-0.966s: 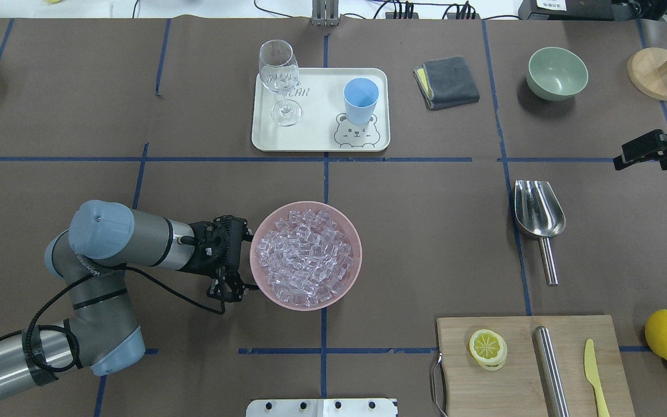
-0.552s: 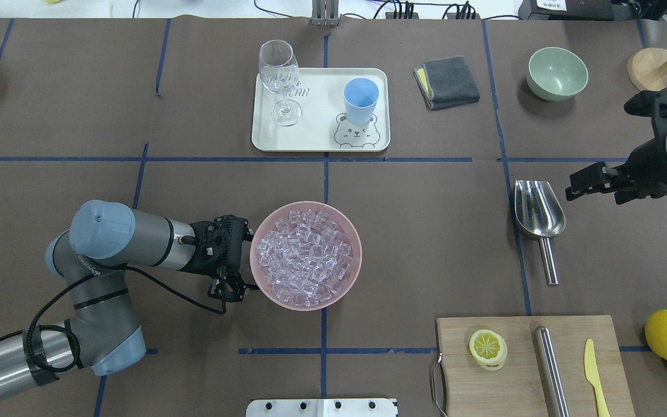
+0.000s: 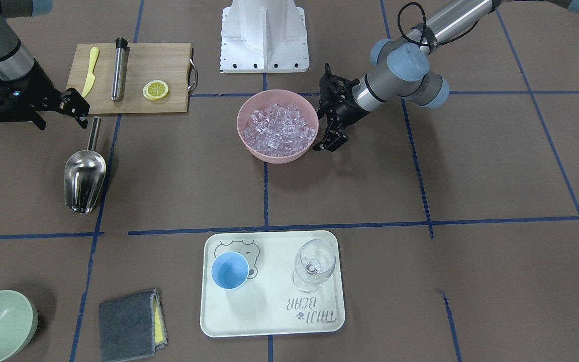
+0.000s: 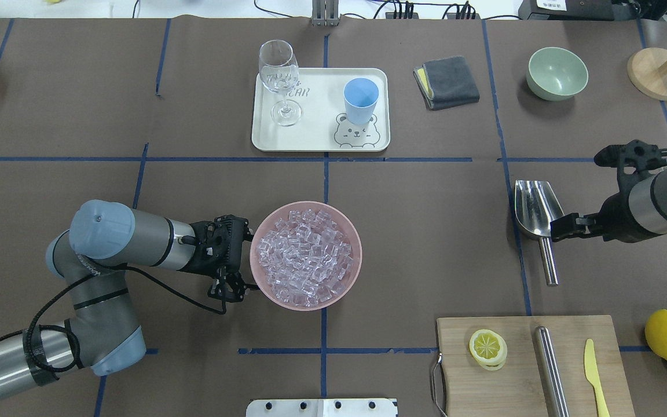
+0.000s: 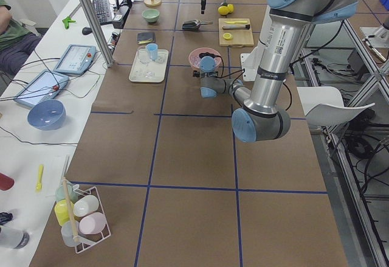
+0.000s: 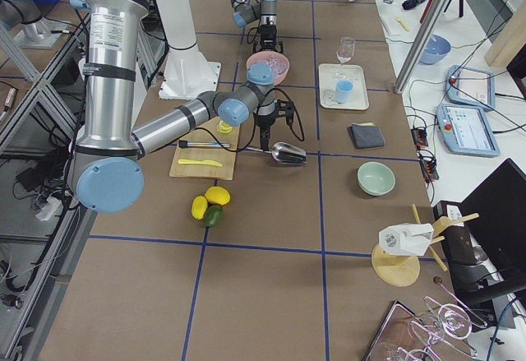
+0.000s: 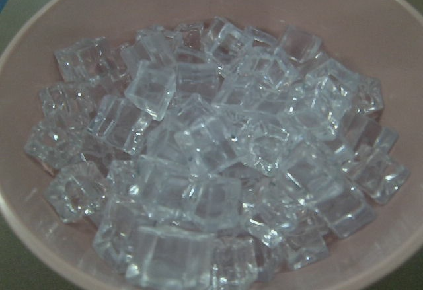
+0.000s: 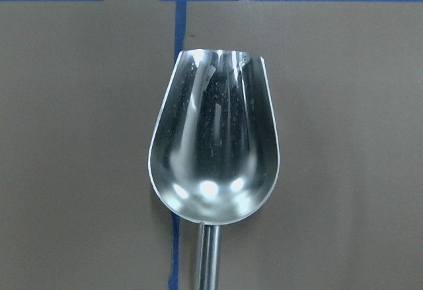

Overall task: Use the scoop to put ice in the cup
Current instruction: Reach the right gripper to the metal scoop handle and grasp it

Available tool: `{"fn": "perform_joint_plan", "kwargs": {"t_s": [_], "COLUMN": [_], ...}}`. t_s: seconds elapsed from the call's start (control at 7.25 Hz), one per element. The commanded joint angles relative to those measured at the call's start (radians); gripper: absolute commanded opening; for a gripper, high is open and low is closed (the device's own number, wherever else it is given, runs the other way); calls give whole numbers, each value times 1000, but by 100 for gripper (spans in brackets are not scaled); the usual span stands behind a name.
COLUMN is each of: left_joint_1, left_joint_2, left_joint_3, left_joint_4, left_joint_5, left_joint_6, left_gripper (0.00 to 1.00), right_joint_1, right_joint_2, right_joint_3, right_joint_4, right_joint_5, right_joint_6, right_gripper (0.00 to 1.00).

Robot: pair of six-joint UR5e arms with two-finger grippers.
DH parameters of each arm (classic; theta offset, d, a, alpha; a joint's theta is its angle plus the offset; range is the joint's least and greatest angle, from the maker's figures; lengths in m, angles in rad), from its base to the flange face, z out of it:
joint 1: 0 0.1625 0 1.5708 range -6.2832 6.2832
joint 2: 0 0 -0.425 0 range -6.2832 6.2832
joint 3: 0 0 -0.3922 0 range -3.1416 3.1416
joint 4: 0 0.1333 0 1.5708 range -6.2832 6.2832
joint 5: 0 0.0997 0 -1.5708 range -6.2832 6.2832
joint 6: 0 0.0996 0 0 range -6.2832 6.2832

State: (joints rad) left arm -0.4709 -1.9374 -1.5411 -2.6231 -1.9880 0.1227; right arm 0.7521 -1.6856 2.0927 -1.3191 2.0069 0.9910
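The ice (image 4: 305, 255) fills a pink bowl (image 4: 354, 231) at the table's middle and takes up the whole left wrist view (image 7: 211, 151). My left gripper (image 4: 246, 260) stands open beside the bowl's left rim, both fingers outside it. The steel scoop (image 4: 538, 211) lies flat on the table to the right, trough away from me, and is centred in the right wrist view (image 8: 215, 151). My right gripper (image 4: 559, 229) hangs open over the joint of trough and handle, holding nothing. The light-blue cup (image 4: 361, 99) stands upright on the white tray (image 4: 316, 142).
A stemmed glass (image 4: 278, 75) shares the tray. A grey cloth (image 4: 446, 81) and a green bowl (image 4: 557, 72) sit at the back right. A cutting board (image 4: 519, 370) with a lemon slice, a steel cylinder and a yellow knife lies near right; lemons (image 4: 660, 333) are beside it.
My right arm has come in from the right edge and swung toward me and leftward until its gripper is over the scoop's handle. The left arm and bowl are unmoved.
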Motion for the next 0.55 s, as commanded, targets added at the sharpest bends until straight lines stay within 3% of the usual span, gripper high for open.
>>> {"fn": "perform_joint_plan", "kwargs": {"t_s": [0.0,0.28,0.41], "left_joint_1": [0,0,0], "left_joint_2": [0,0,0], "left_joint_3": [-1,1,-1], "left_joint_4": [0,0,0], "left_joint_5": [0,0,0], "left_joint_6": [0,1,2], "left_gripper": [100,100,100], "right_joint_1": [-86,-114,-119], "right_joint_2": [-8,0,1], "right_joint_3": [-16,-64,-101], "right_joint_4": [9,17,77], "right_joint_5": [-27,-28,-30], "right_joint_6": [15,12,15], "right_gripper": [100,96,95]}}
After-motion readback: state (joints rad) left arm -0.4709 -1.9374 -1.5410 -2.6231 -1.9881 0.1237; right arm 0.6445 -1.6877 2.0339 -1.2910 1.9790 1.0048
